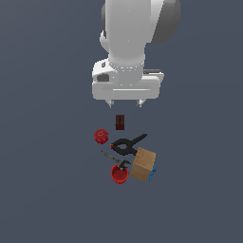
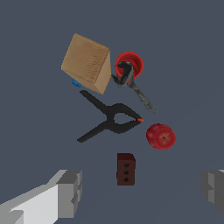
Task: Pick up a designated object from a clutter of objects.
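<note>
The white two-fingered gripper [image 1: 126,103] is spread wide, its jaws far apart and holding nothing, touching nothing; it hangs above the clutter, fingers pointing straight down from the white arm [image 1: 135,28] that descends from the top centre of the exterior view; in the wrist view one grey fingertip [image 2: 70,192] sits at the lower left corner and the other at the lower right edge. The light brown wooden rectangular block with visible grain [image 1: 143,164] lies right of centre in the exterior view, tilted, beside the red cup [image 1: 119,174] and the black wrench [image 1: 116,160]; a small blue piece [image 1: 152,173] peeks out at its right edge; the black spring clamp [image 1: 128,144] lies just above it; the small dark red-brown box [image 1: 120,122] stands directly below the gripper, and the red round piece [image 1: 101,136] lies apart, left of the clamp.
</note>
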